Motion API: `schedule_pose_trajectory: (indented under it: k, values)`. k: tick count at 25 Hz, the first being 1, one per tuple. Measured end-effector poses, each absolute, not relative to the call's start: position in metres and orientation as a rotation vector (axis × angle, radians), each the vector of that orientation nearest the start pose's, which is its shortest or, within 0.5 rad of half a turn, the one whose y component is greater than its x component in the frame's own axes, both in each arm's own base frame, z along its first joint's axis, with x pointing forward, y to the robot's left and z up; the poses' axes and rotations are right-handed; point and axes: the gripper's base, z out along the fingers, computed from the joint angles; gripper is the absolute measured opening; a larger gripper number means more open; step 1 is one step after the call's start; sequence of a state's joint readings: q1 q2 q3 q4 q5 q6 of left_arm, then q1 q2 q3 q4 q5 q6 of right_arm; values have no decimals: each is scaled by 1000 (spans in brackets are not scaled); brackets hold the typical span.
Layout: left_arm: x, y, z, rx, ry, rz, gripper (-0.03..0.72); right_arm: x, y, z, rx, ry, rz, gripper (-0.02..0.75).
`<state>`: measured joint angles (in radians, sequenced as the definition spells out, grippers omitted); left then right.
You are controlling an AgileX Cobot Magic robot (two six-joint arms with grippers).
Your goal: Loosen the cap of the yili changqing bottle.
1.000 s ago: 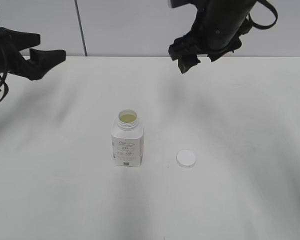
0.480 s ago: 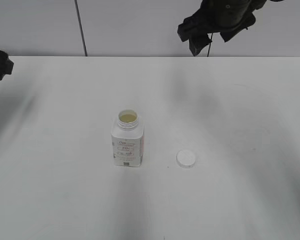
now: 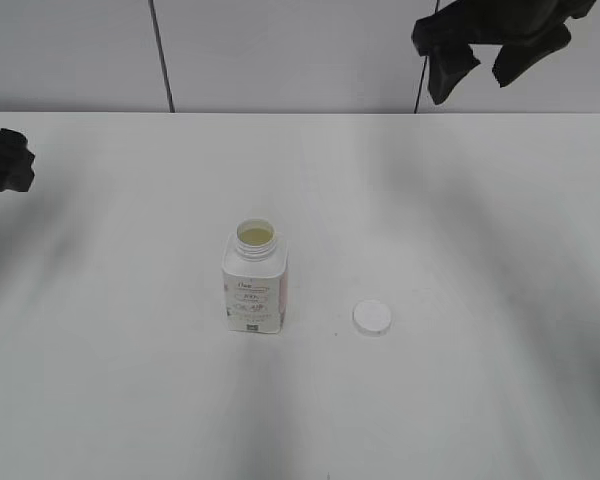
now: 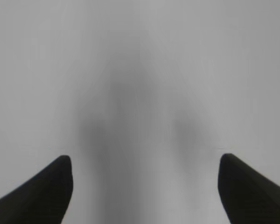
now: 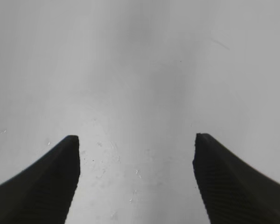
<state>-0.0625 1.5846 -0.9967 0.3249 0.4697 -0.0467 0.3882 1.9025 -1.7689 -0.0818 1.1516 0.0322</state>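
Since nothing lies at the front of the table [image 3: 100,400], the entries begin mid-table. Item one: the cap [image 3: 372,317], flat on the table, just right of the bottle and apart from it; likely light and rigid, its ribbed rim the natural place to pinch. Item two: the yili changqing bottle [image 3: 254,280], upright, neck uncovered, pale contents showing; probably light, smooth-sided and easy to tip, best steadied across its squarish body. The loosening looks done. Item three: the left tool [image 3: 2,160], at the far left edge, jaws wide and empty. Item four: the right tool [image 3: 485,60], high at the far right, likewise spread and empty. Against the earlier frames, both tools have drawn outward; bottle and cap are unmoved.
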Motion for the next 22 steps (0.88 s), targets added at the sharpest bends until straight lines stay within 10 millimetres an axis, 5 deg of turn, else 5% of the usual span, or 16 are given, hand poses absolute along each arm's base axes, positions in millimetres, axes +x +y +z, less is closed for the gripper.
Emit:
schedule_pose_trajectory:
  k: [11, 22]
  values:
    - [334, 10, 313, 226, 2687, 118, 575, 399, 90, 309, -358, 2780, 60, 595]
    - [313, 38, 320, 52, 2869, 163, 572, 373, 61, 366, -281, 2648, 72, 592]
